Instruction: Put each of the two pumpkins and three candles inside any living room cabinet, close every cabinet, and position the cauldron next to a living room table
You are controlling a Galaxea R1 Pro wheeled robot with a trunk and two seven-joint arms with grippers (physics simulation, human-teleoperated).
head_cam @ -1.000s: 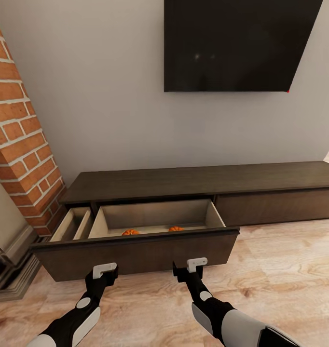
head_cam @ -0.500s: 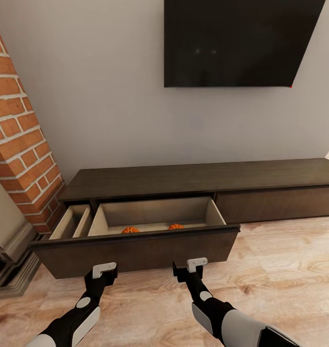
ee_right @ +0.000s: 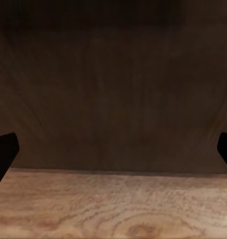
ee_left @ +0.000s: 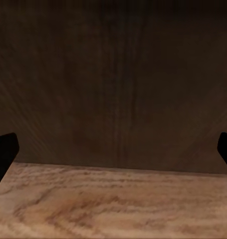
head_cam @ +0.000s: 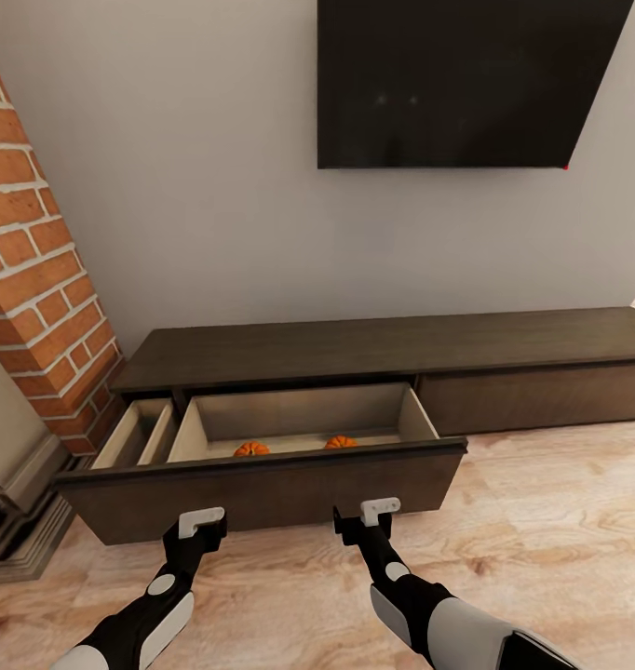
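Pale wood-grain floor (head_cam: 541, 530) stretches open to my right, while a red brick column (head_cam: 38, 307) and a grey stone ledge at its foot crowd the left edge. Against the plain grey wall, under a flat black screen (head_cam: 457, 84), I see the cabinet (head_cam: 504, 340), a long low dark-brown unit with a matte flat top. Its wide left drawer (head_cam: 262, 484) stands pulled out, the handleless dark front facing me, light tan walls inside, and a narrow side compartment at its left end. 2 pumpkins (head_cam: 251, 448) sit on the drawer floor just behind the front panel, well apart from each other, only their orange ribbed tops visible over the rim. My left gripper (head_cam: 198, 523) and right gripper (head_cam: 373, 514) hang just before the drawer front, low above the floor, not touching it as far as I can tell. In each wrist view the black fingers (ee_left: 4, 152) stand wide apart at the picture's sides with nothing between them, facing dark wood grain above pale floorboards.
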